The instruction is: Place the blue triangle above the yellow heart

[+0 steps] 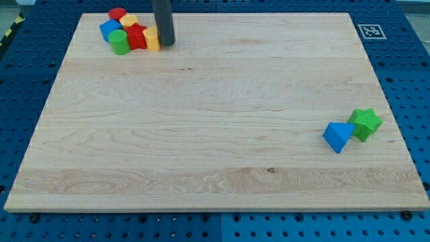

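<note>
The blue triangle (337, 136) lies near the board's right edge, touching a green star (366, 123) on its right. At the view's top left is a tight cluster with two yellow blocks, one (129, 21) near the cluster's top and one (152, 39) at its right end. I cannot tell which of them is the heart. My tip (166, 44) rests on the board right beside the right-hand yellow block, touching or nearly touching it, far from the blue triangle.
The cluster also holds a red round block (117, 13), a blue block (108, 29), a green block (119, 42) and a red block (136, 37). The wooden board (215, 134) lies on a blue perforated table, with a marker tag (369, 31) off its top right corner.
</note>
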`<action>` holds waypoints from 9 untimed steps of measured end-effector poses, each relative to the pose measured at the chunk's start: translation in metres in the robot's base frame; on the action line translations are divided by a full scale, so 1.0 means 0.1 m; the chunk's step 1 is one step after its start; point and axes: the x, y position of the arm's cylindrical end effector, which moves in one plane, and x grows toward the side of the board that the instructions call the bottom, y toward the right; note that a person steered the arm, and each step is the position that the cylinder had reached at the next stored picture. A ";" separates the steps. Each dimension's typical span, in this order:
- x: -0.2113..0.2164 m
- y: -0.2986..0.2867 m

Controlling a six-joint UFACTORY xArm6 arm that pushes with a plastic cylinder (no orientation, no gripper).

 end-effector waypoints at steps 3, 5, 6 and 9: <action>1.03 0.49; 2.62 1.79; 3.13 2.84; 3.09 4.25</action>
